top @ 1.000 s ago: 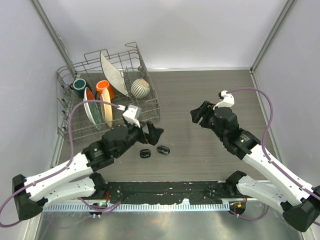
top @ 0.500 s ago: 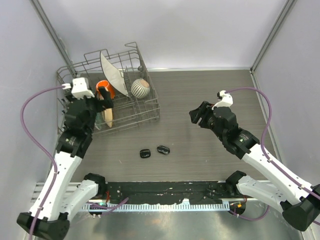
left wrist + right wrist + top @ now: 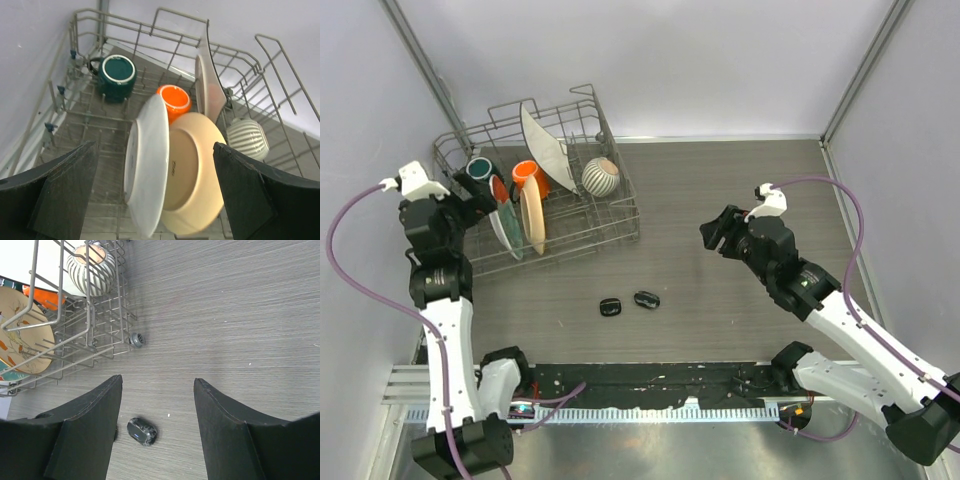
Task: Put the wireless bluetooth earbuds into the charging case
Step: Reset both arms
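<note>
Charging case (image 3: pixel 646 299): one, black, glossy, pebble-shaped; lies on the surface (image 3: pixel 740 170) in front of the rack, between the two arms.
Second black piece (image 3: pixel 610 306): one, of like size, just beside the case toward the left arm, not touching it; squarer, paler in the middle; cannot tell whether open.
Earbuds: too small to make out in any view.
Left fingers (image 3: pixel 80 170): two, dark, spread wide, holding nothing, over the rack.
Right fingers (image 3: pixel 102 410): two, dark, spread wide, empty, above bare surface, apart from the case.
Dish rack (image 3: pixel 626 212): one, grey wire.
Plates: three, on edge; white plate (image 3: pixel 147 160), cream plate (image 3: pixel 192 170), tall white plate (image 3: pixel 207 82).
Cups: three; teal mug (image 3: pixel 116 70), orange cup (image 3: pixel 173 97), ribbed striped round cup (image 3: pixel 247 140).
Surface texture: grey wood grain, matte.
</note>
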### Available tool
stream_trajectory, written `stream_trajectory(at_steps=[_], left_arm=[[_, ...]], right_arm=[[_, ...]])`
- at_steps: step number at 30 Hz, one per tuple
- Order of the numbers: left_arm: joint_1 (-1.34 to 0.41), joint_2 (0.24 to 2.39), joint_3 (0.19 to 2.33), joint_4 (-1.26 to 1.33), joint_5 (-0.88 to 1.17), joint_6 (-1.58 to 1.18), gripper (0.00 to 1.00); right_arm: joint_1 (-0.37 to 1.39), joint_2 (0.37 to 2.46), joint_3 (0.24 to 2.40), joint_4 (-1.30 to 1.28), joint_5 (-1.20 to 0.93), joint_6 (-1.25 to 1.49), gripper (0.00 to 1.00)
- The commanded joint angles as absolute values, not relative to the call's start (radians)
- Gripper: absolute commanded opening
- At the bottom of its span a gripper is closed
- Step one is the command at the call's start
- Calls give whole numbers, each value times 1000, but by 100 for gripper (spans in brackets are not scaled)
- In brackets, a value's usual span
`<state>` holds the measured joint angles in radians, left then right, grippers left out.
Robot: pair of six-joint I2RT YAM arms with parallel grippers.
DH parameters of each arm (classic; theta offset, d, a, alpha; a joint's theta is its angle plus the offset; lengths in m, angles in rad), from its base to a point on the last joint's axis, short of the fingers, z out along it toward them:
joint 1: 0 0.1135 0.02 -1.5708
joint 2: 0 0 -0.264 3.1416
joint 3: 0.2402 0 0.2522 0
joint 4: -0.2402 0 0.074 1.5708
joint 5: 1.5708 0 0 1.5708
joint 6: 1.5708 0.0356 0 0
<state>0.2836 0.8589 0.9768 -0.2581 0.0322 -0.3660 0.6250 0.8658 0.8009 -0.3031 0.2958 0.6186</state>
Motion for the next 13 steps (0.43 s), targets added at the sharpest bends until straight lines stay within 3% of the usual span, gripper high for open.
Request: stream_trajectory(at_steps=[1,13], left_arm=[[287,749,901,-222,66,-385,100],[287,781,974,-385,-150,-388,100]], right_arm=[[618,862,808,-284,322,565,65],[589,920,830,-278,334,526,65]])
